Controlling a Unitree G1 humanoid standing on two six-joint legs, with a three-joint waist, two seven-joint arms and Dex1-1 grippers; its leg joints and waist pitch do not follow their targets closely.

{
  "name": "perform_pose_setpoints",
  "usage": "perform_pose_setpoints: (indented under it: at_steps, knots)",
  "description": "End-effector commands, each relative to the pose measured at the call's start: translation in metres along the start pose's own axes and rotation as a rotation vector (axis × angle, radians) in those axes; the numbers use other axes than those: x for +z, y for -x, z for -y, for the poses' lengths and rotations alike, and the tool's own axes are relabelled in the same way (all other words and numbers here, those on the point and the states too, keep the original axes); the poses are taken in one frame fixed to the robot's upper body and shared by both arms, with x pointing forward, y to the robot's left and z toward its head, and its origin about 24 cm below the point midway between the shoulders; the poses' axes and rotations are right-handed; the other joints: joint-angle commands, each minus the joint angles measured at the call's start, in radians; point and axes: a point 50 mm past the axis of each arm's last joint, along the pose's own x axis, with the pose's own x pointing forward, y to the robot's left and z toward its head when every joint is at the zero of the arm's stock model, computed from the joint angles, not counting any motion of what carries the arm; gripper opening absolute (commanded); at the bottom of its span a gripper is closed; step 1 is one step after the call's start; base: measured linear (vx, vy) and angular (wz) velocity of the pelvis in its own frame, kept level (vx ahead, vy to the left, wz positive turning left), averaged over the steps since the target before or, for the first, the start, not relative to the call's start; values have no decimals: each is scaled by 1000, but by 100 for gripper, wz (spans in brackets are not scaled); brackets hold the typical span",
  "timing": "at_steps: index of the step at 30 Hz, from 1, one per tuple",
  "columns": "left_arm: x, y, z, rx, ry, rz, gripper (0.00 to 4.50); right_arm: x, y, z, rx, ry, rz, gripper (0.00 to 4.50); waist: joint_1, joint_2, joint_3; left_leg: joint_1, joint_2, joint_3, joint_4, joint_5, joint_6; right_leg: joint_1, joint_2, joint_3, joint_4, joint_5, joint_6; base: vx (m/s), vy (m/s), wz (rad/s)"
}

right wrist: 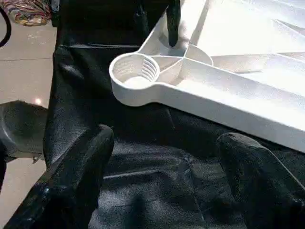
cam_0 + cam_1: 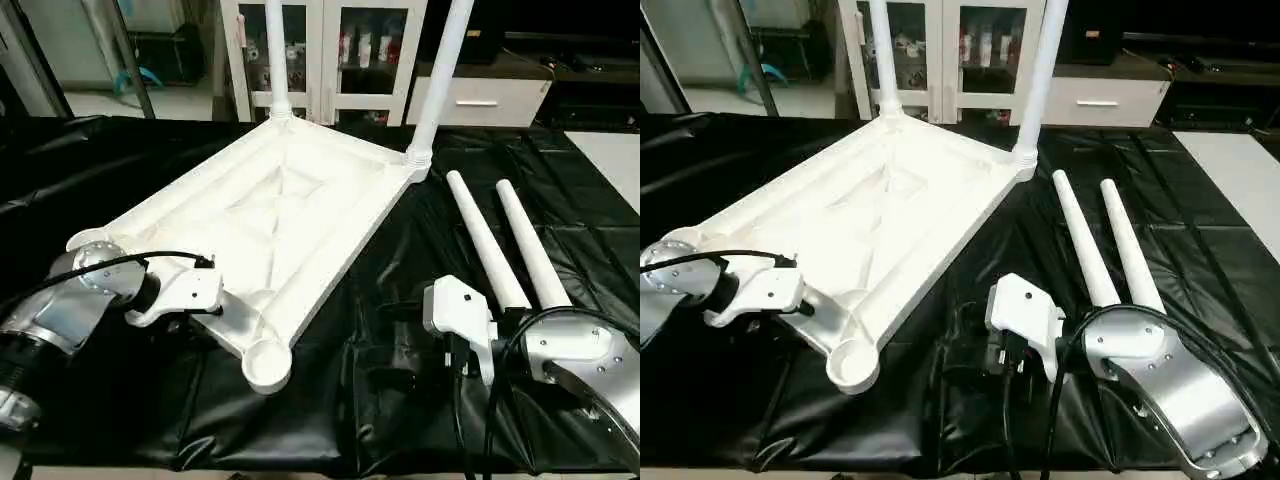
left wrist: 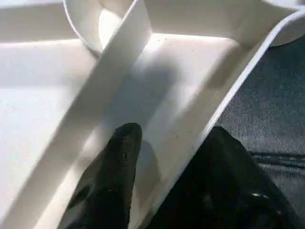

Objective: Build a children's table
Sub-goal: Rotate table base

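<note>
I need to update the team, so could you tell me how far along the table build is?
Two legs stand in the far sockets of the upturned tabletop. The left gripper straddles the tabletop's near rim; the right gripper is open and empty. Two loose legs and the two empty near sockets remain.

Setting: an indoor room furnished like a home living space, used as a robot test area. Along the top centre of the head views stands a white cabinet [image 2: 325, 55] with glass doors, small items on its shelves. Upper right: a low dark media unit [image 2: 590, 75] with a white drawer [image 2: 478, 100] beside it. Upper left: pale tiled floor [image 2: 120, 100] and a dark angled stand leg [image 2: 135, 60]. The work surface across the lower frame is draped in wrinkled black plastic sheet [image 2: 330, 400].
</note>
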Motion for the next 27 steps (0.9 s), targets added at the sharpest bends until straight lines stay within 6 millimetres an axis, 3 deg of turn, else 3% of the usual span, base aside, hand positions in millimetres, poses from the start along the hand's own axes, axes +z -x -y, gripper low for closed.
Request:
perform_pose_setpoints:
  at_steps: [1,7,8,11,16,21,27]
  knots:
    - [6,1,-10,81,76,79,190,4,0,2,-13,17,1,388,3,12,-59,18,34,-21,-78,-361,-38,31,-47,46,-82,-368,-200,0,0,0]
    - [3,-4,-10,103,157,80,159,3,-2,2,-19,17,0,388,3,13,-57,13,34,-26,-81,-380,-37,32,-47,44,-85,-393,-182,0,0,0]
    - [2,-7,-10,128,193,77,154,4,-2,3,-23,19,2,388,-3,5,-58,7,32,-28,-81,-372,-33,37,-49,43,-86,-417,-169,0,0,0]
    - [2,-10,-11,180,266,82,130,4,-3,3,-29,22,2,388,-9,7,-57,6,31,-30,-78,-364,-25,36,-51,40,-93,-490,-142,0,0,0]
    - [-3,-22,-9,307,454,66,111,2,-5,6,-61,24,5,388,-22,9,-56,-5,26,-35,-77,-347,-19,39,-47,33,-97,-510,-123,0,0,0]
    - [11,-45,-5,356,505,88,97,2,-6,8,-82,24,6,388,-43,2,-59,-4,22,-36,-69,-341,8,38,-43,29,-102,-492,-138,0,0,0]
    - [47,-66,4,341,527,192,61,-1,-6,15,-142,35,-12,388,-43,2,-62,-7,27,-33,-68,-291,33,39,-41,30,-97,-419,-173,0,0,0]
